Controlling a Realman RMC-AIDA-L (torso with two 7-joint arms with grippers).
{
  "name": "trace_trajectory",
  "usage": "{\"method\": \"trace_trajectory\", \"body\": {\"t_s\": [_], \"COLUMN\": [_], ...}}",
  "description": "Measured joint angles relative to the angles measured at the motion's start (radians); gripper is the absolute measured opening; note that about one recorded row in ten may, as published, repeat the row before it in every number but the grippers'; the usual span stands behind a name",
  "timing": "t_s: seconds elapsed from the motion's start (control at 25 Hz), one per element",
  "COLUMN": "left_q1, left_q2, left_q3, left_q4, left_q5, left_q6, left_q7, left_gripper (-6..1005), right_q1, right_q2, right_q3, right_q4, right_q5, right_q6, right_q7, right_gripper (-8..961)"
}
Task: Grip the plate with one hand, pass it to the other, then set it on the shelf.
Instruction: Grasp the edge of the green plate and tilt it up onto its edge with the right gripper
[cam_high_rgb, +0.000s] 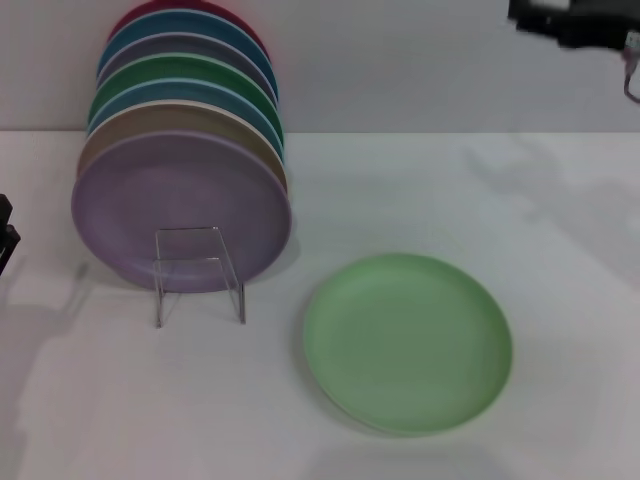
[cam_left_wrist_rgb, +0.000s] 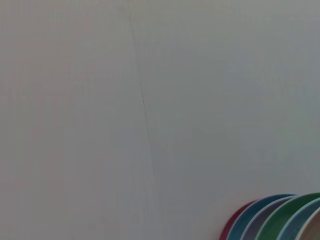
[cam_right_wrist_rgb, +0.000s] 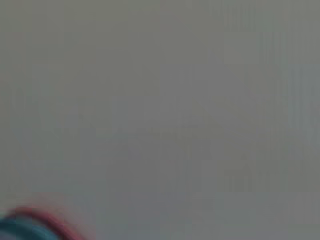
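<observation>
We see the mint-green plate (cam_high_rgb: 408, 343) lying flat on the white table (cam_high_rgb: 560, 260), right of and nearer than the metal wire shelf (cam_high_rgb: 198, 272). On the shelf a row of plates stands on edge, the lilac plate (cam_high_rgb: 180, 210) at the near end and a red plate (cam_high_rgb: 190, 15) at the far end. The right claw (cam_high_rgb: 575, 22) hangs at the far right, the left claw (cam_high_rgb: 6, 235) at the left edge; we cannot tell whether either is released or clenched.
</observation>
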Motion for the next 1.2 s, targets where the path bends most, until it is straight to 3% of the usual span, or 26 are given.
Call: {"method": "trace_trajectory", "body": {"t_s": [0.16,0.28,0.32,0.36,0.68,1.2], "left_q1": [-0.002,-0.006,-0.006,-0.008,-0.017,-0.014], "left_q2": [0.0,0.0,0.0,0.0,0.0,0.0], "left_q3": [0.001,0.003,0.003,0.003,0.003,0.003], "left_q4": [-0.005,-0.01,-0.01,-0.01,-0.01,-0.01], "left_q5": [0.003,0.004,0.004,0.003,0.001,0.004], "left_q6": [-0.004,-0.015,-0.015,-0.016,-0.02,-0.021], "left_q7": [0.0,-0.001,-0.001,-0.001,-0.001,-0.001], "left_gripper": [813,813,813,813,813,812], "right_q1": [0.059,0.135,0.135,0.162,0.237,0.303], "right_q2": [-0.002,-0.012,-0.012,-0.016,-0.014,-0.01], "right_q3": [0.07,0.151,0.151,0.17,0.162,0.094], "right_q4": [0.014,-0.057,-0.057,-0.091,-0.21,-0.378], "right_q5": [-0.24,-0.314,-0.314,-0.349,-0.466,-0.47], "right_q6": [0.326,0.578,0.578,0.66,0.765,0.742], "right_q7": [0.258,0.305,0.305,0.305,0.308,0.284], "right_gripper": [831,831,831,831,831,832]}}
